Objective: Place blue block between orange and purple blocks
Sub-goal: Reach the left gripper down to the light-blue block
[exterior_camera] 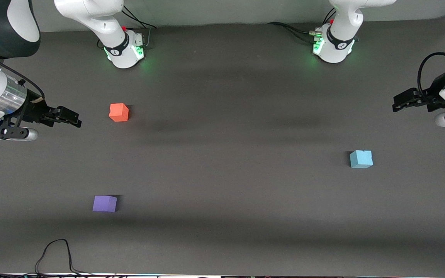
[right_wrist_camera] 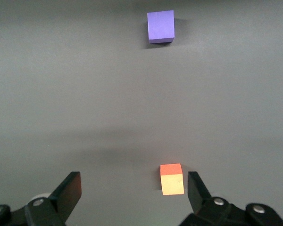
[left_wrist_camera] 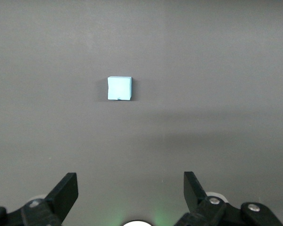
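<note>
Front view: blue block (untouched)

Three cubes on the table: one blue block, one orange block, one purple block.

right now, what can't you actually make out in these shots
- Left gripper: its arm is cut off by the front view's edge; in the left wrist view only the open fingers show.
- Right gripper: the right wrist view's edge cuts the fingers off.
- Blue block, orange block, purple block: their undersides and the sides facing away from the cameras.
- Cable: runs out of the front view's edge.
</note>
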`<state>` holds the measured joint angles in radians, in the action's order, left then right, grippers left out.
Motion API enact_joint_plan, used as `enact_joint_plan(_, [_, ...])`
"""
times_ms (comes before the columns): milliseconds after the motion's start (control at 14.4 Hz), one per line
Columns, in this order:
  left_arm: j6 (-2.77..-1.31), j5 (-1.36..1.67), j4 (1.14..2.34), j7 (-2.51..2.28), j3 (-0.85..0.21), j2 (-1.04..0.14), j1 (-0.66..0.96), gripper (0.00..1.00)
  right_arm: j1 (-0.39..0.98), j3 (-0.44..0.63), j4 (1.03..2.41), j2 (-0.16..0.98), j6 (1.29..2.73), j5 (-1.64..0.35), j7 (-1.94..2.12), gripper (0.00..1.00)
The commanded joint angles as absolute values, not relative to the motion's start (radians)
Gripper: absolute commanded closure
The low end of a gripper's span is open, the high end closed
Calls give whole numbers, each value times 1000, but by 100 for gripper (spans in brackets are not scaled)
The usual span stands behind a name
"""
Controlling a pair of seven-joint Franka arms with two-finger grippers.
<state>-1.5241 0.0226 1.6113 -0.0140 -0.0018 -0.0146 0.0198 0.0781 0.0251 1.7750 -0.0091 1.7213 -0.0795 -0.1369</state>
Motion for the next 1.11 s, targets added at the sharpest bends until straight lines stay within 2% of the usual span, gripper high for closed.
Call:
enact_joint_plan(0, [-1496, 32, 1583, -26, -2, -26, 21, 0, 84, 29, 1772, -9, 1721, -78, -118, 0])
enact_joint_plan(834, [-1500, -27, 1586, 15, -2, -34, 18, 0, 84, 29, 1773, -9, 1721, -80, -118, 0])
enact_joint_plan(1043, [-1580, -54, 1665, 17, 2, -32, -14, 0, 84, 28, 1773, -9, 1723, -80, -118, 0])
